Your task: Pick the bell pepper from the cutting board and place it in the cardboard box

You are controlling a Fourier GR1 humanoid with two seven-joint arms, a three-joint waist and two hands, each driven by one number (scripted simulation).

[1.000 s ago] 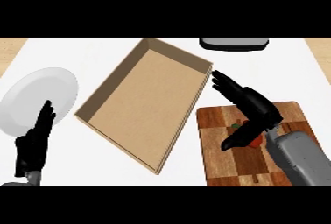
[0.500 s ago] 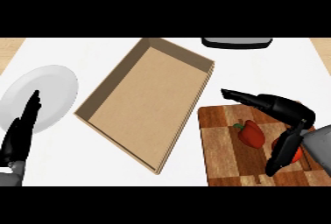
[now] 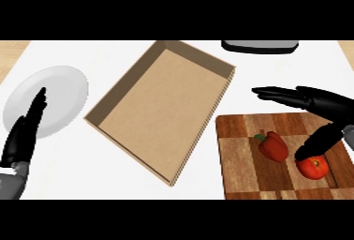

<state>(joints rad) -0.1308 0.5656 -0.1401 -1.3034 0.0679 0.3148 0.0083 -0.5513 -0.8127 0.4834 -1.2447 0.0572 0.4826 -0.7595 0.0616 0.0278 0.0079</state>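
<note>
Bell pepper [image 3: 274, 146], red with a green stem, lay on the checkered wooden cutting board [image 3: 242, 178] at the lower right of the head view, apart from any hand. Just beside it, toward the board's right edge, sat a round red tomato [image 3: 313, 167]. The right hand [image 3: 314, 101] was positioned over the board's upper right portion, fingers extended leftward and spread, with the thumb [image 3: 319, 143] angled downward so that its tip stood at or just above the tomato; contact could not be confirmed. That hand was open and held nothing. The cardboard box [image 3: 104, 123], shallow and set at an angle, lay to the left of the board, its near corner close to the board's left edge, with nothing visible inside. The left hand [image 3: 24, 136] showed at the left edge, fingers straight and upward, resting over the rim of a white plate [image 3: 62, 84]; it too held nothing. A dark grey object [image 3: 259, 46] sat at the counter's far edge and could not be identified. Assessment: the approach-and-grasp step was in hand, and the pick was not yet made. The next move appeared to call for shifting the right hand left so that fingers and thumb bracket the pepper rather than the tomato, then lowering and closing round it before any lift toward the box.
</note>
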